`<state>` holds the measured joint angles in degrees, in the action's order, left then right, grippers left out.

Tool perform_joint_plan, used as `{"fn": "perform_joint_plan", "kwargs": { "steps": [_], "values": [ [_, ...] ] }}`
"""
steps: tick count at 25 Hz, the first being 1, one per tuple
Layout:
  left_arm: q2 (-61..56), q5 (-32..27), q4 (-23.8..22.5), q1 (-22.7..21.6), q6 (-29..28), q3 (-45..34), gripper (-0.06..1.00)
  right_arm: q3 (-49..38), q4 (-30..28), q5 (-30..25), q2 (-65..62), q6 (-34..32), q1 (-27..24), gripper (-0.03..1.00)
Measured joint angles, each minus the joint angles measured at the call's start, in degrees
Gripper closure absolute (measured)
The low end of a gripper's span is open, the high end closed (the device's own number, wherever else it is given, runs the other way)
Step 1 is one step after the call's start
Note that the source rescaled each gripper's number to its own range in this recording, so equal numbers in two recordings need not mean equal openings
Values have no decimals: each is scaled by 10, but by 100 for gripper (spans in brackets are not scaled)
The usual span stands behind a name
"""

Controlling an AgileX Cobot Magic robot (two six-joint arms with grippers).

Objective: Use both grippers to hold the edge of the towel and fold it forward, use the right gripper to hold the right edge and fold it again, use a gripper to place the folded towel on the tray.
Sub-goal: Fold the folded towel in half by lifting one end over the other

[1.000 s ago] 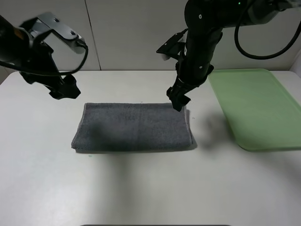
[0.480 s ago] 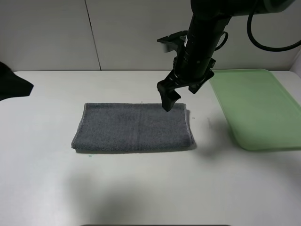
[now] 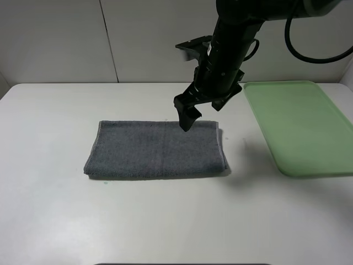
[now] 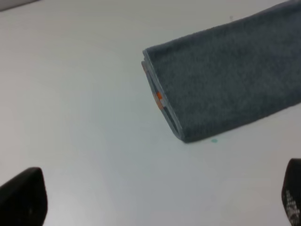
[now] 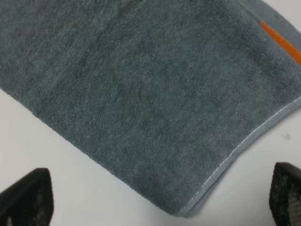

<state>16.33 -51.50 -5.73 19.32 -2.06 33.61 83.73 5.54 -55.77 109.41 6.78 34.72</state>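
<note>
The grey towel (image 3: pixel 157 149) lies folded in half on the white table, long side left to right. My right gripper (image 3: pixel 186 118) hovers open over the towel's far edge, right of its middle. In the right wrist view the towel (image 5: pixel 141 94) fills the frame with a corner and an orange label (image 5: pixel 280 42) showing; the right gripper (image 5: pixel 155 197) has its fingertips (image 5: pixel 26 197) wide apart and empty. In the left wrist view the towel's (image 4: pixel 225 80) left end shows; the left gripper (image 4: pixel 157 197) is open, empty and well clear of it. The left arm is outside the exterior view.
The light green tray (image 3: pixel 298 124) lies on the table to the right of the towel, a short gap from it. A grey wall runs behind the table.
The left arm has pulled back to the left, out of the exterior view. The right gripper has moved left along the towel's far edge. The towel has not moved.
</note>
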Motion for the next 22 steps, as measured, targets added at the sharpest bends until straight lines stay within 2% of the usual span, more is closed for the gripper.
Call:
{"fn": "perform_joint_plan", "kwargs": {
  "steps": [9,14,22],
  "values": [
    [-141,-100,13,0,-59,-26,-6,0,2,1,0,-4,6,-3],
    [-166,-102,14,0,-81,-60,-6,0,2,2,0,-4,6,-3],
    [-166,-98,14,0,-83,-59,-6,0,2,17,0,-23,6,-3]
  ]
}}
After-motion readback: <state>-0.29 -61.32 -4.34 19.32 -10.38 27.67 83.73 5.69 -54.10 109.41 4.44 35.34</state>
